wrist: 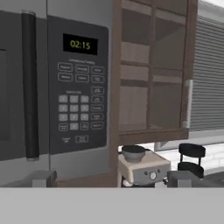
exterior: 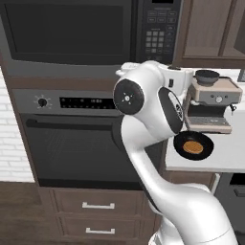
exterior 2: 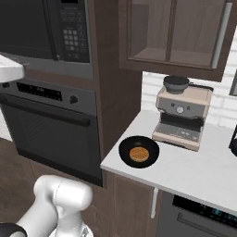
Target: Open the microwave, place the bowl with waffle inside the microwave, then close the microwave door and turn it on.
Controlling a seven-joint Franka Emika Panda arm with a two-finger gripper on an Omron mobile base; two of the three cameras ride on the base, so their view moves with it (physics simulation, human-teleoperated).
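Note:
The microwave point(exterior: 91, 33) is built in above the oven, and its door point(exterior: 67, 31) with the dark window is closed. In the hand view I face its keypad panel point(wrist: 81, 87) and the door's vertical dark handle point(wrist: 28, 85). My gripper point(wrist: 109, 179) is open with nothing between its fingertips point(wrist: 41, 178), a short way in front of the microwave's lower right corner. The black bowl with the golden waffle point(exterior: 193, 146) sits on the white counter point(exterior: 225, 158) in front of the coffee machine, to the right of and below the gripper. It also shows in the right base view point(exterior 2: 139, 152).
A wall oven point(exterior: 72, 139) with a long bar handle sits below the microwave, with drawers point(exterior: 98, 206) under it. A beige coffee machine point(exterior 2: 180, 113) stands on the counter behind the bowl. Glass-front wood cabinets point(wrist: 153, 74) hang right of the microwave.

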